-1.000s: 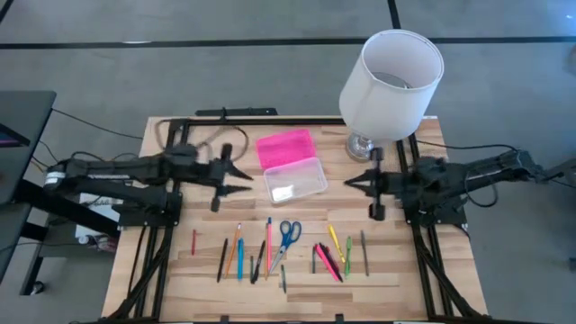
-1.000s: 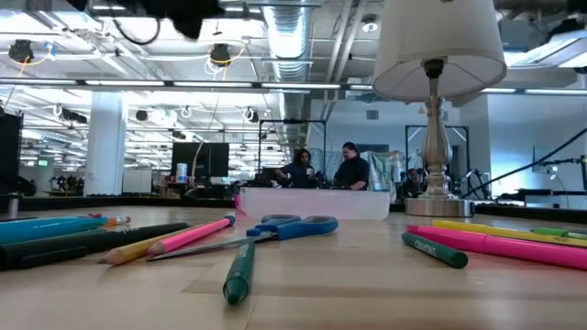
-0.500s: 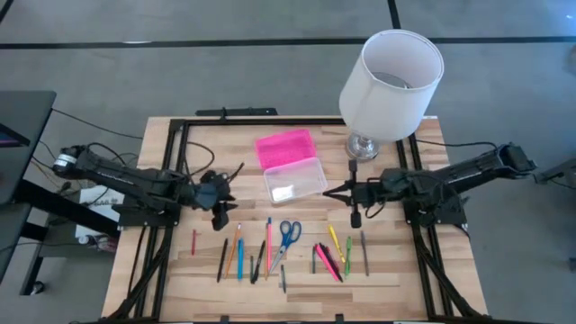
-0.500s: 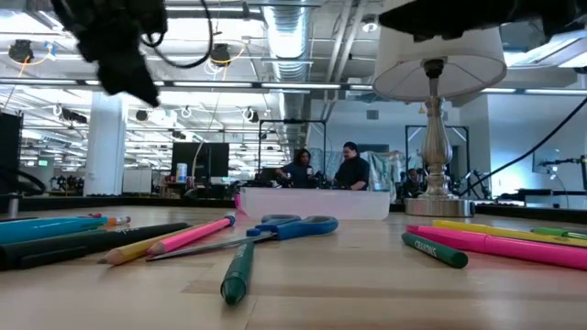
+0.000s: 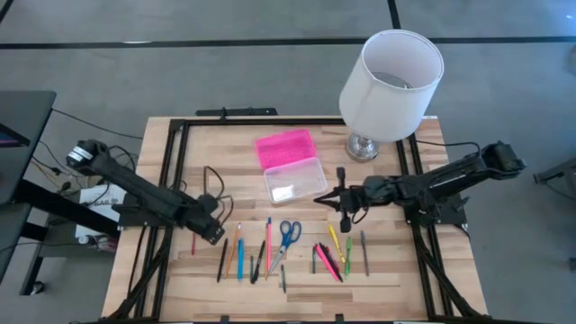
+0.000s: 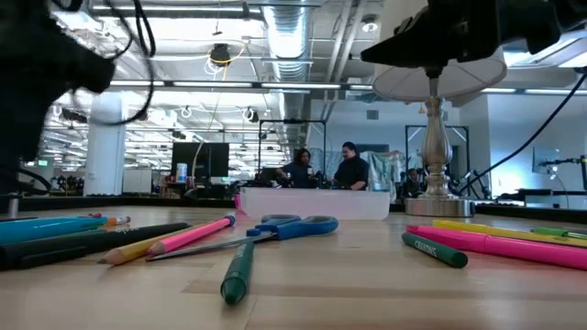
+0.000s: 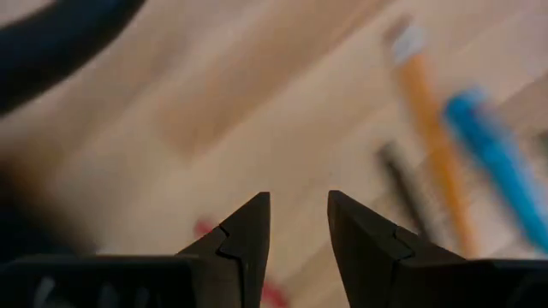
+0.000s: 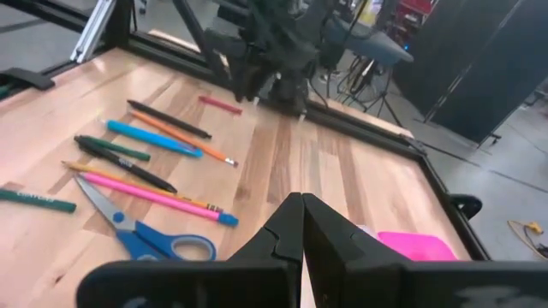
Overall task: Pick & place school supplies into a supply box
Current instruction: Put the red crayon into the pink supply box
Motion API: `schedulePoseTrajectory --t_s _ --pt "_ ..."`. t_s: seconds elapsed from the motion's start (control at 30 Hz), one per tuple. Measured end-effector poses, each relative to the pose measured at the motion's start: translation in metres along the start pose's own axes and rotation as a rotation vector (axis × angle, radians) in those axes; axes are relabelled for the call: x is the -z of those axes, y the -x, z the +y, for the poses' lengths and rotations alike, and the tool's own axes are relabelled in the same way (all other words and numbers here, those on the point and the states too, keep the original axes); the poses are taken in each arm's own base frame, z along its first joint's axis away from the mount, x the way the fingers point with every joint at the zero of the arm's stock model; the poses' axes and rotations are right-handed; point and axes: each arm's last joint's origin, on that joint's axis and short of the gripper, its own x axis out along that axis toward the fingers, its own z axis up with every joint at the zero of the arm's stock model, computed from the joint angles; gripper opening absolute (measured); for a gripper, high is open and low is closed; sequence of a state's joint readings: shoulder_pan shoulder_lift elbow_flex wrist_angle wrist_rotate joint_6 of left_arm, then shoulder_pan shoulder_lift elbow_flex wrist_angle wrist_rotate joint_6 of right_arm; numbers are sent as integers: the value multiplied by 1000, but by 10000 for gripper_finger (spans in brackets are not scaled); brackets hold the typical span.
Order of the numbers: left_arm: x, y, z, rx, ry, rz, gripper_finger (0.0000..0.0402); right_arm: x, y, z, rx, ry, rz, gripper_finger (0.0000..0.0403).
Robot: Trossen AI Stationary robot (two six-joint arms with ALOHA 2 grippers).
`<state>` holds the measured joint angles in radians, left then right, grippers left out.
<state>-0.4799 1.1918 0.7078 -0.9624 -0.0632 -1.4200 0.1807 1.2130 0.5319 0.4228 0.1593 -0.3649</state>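
Lying lengthwise front-to-back: red pen (image 5: 193, 240)

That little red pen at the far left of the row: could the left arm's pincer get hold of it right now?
Probably yes. The left pincer hangs open right beside the red pen, its fingers apart, with only bare table around the pen.

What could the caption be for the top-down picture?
Left gripper open over the red pen; right gripper shut beside the box.
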Motion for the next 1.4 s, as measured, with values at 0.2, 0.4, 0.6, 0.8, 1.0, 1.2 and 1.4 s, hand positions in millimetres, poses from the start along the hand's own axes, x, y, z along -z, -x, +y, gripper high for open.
schedulePoseTrajectory --t_s 0.2,0.4,0.6,0.8,1.0,1.2,1.4 --pt "15 -19 -6 -134 19 189 114 0 -4 1 7 -5 -21 0" --pt "22 -25 -8 -172 14 162 114 -1 -4 0 10 -34 -29 0" --pt "32 -25 -4 -208 52 106 114 0 -4 1 7 -40 -23 0" --pt "40 -32 -6 -251 73 62 114 0 -4 1 6 -40 -23 0" --pt "43 -45 -9 -309 69 53 114 0 -4 1 6 -40 -23 0" --pt "43 -52 -7 -315 98 56 114 0 -4 1 5 -55 -23 0" --pt "48 -61 -2 -268 135 57 114 1 -4 2 -2 -52 -8 0"
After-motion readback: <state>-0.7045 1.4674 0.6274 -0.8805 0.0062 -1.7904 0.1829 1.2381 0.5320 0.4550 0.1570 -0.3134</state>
